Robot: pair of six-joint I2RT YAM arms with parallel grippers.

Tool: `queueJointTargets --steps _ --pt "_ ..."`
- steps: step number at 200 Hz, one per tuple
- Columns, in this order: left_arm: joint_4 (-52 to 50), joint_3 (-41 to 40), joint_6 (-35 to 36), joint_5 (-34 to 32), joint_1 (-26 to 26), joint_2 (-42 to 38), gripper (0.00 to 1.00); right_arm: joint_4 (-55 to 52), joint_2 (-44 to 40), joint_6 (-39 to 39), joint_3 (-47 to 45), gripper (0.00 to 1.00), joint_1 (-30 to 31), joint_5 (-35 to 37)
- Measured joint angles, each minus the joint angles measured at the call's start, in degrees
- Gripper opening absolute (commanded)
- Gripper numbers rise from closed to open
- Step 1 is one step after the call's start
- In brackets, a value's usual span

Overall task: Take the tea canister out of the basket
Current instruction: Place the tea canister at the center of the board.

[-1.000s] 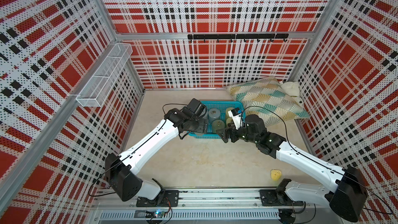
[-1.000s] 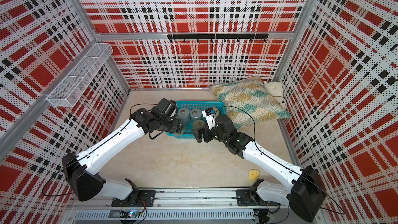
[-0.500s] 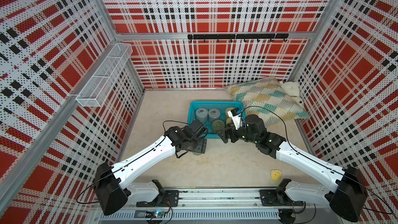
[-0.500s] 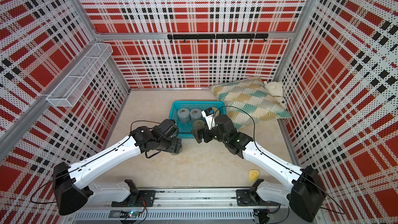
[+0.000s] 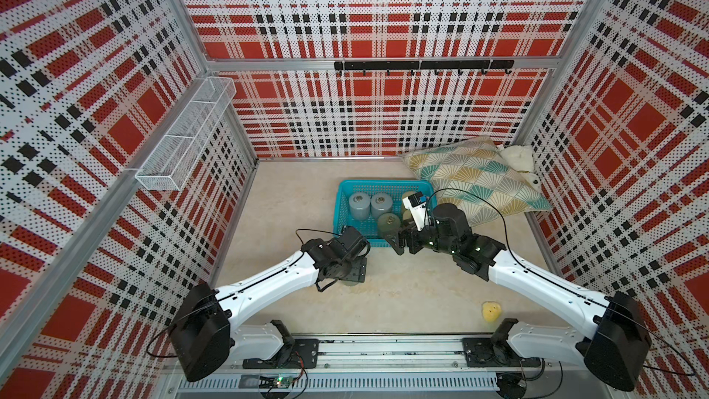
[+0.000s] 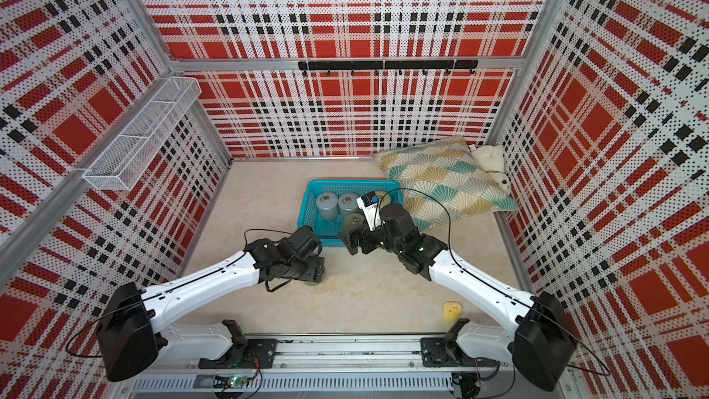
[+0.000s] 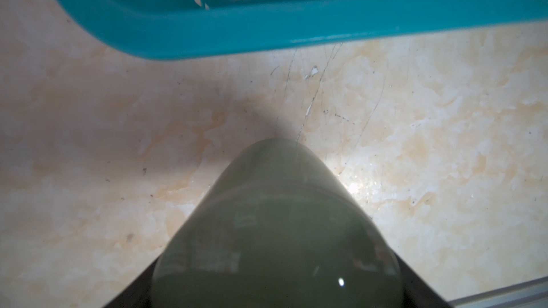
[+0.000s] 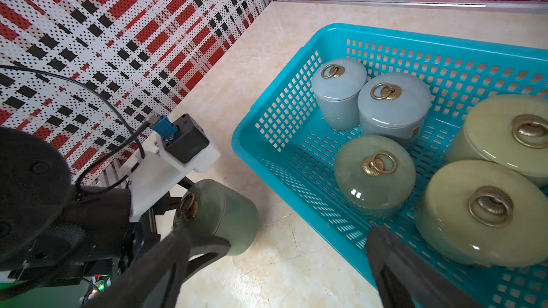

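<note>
In front of the basket [image 7: 296, 25], my left pincer [image 5: 351, 276] pinched the canister [image 8: 219, 214], lifted out moments earlier; likely only set-down remained. My right pincer [image 5: 401, 243] gaped.

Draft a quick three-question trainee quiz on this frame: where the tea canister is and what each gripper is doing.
1. True or false: the tea canister gripped by the left gripper is inside the basket.
2. How many canisters stand in the basket? A) three B) five C) six
3. Fill in: the right gripper, at the basket's near edge, is ___ and empty.

Key: 1 false, it is outside, over the table; 2 B; 3 open.
</note>
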Motion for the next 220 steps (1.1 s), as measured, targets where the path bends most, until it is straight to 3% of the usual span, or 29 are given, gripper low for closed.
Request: queueJointTargets --steps 96,114,141,160,220 --pt "6.14 -1.27 0.17 -1.38 0.07 6.84 0.62 0.04 0.44 -0.07 0.00 1.00 0.04 0.09" --pt "6.78 -1.27 0.26 -1.49 0.09 7.10 0.66 0.04 0.55 -0.07 0.00 1.00 0.04 0.15" --pt "7.10 -1.27 0.42 -1.46 0.17 7.19 0.85 0.04 0.90 -0.07 0.00 1.00 0.04 0.22" --pt "7.17 -1.27 0.57 -1.44 0.17 7.21 0.93 0.07 0.98 -0.04 0.00 1.00 0.04 0.22" --pt "7.45 -0.68 0.61 -0.76 0.33 5.55 1.00 0.07 1.29 -0.04 0.02 1.00 0.04 0.55"
